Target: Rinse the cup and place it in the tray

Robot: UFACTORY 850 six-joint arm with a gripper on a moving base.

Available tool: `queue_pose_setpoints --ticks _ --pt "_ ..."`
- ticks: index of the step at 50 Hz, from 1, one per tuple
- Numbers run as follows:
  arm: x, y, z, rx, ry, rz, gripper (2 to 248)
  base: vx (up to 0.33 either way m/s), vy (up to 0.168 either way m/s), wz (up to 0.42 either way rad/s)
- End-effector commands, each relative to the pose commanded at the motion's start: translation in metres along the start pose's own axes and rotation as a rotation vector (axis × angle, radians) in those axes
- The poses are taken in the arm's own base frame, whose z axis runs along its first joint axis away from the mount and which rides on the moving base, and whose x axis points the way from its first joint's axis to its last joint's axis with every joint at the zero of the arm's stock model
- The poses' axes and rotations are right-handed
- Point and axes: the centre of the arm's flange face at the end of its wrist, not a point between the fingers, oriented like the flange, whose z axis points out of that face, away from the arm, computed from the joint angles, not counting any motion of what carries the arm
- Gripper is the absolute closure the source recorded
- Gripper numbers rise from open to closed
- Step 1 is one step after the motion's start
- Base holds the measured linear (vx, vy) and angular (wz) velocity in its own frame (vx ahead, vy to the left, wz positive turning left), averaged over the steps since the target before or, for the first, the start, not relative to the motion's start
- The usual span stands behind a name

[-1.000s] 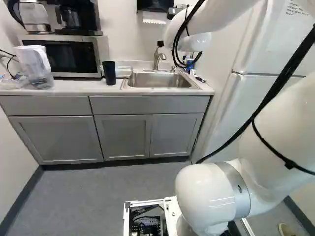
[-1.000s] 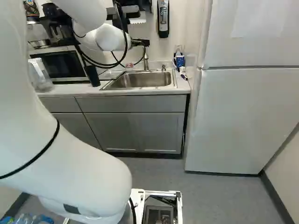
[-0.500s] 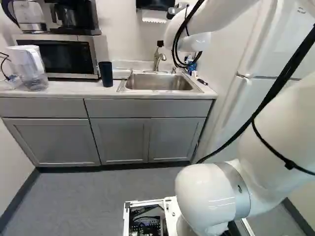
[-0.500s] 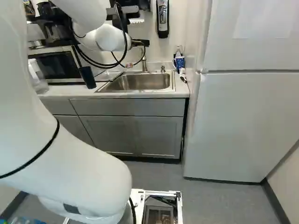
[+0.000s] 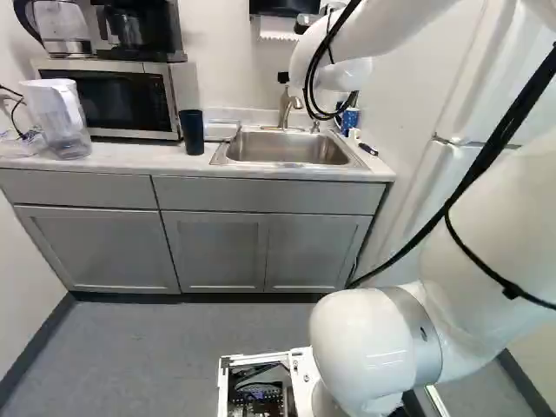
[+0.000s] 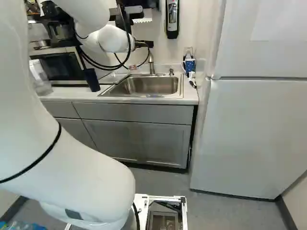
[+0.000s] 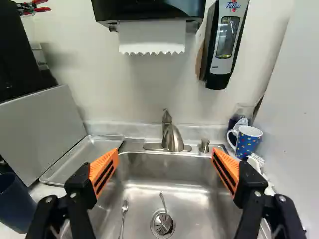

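The black hand with orange pads (image 7: 165,162) is spreading wide and holding nothing, its fingers opening above the stainless-steel sink (image 7: 192,199). Beyond them the brushed-metal faucet (image 7: 173,139) is rising at the sink's back edge. Beside the sink, on the side towards the microwave (image 5: 109,100), the silver metal shallow tray (image 7: 79,158) is lying on the white desk (image 5: 130,158). The dark blue, straight-sided cup (image 5: 192,132) is standing upright near the desk's front edge, just beside the tray; I am taking it for the task's cup, though a dotted blue mug (image 7: 246,143) is sitting in the back corner past the sink. The cup is probably weighing little and being fairly stiff, so a gentle side hold around mid-height is looking best, leaving the mouth free; once wet, its smooth wall is likely turning slippery.
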Motion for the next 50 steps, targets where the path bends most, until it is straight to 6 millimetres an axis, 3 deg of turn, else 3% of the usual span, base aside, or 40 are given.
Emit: queue_pose_setpoints --ticks 50 --pt "0.0 0.0 0.0 0.0 0.0 0.0 3 0.073 0.009 0.1"
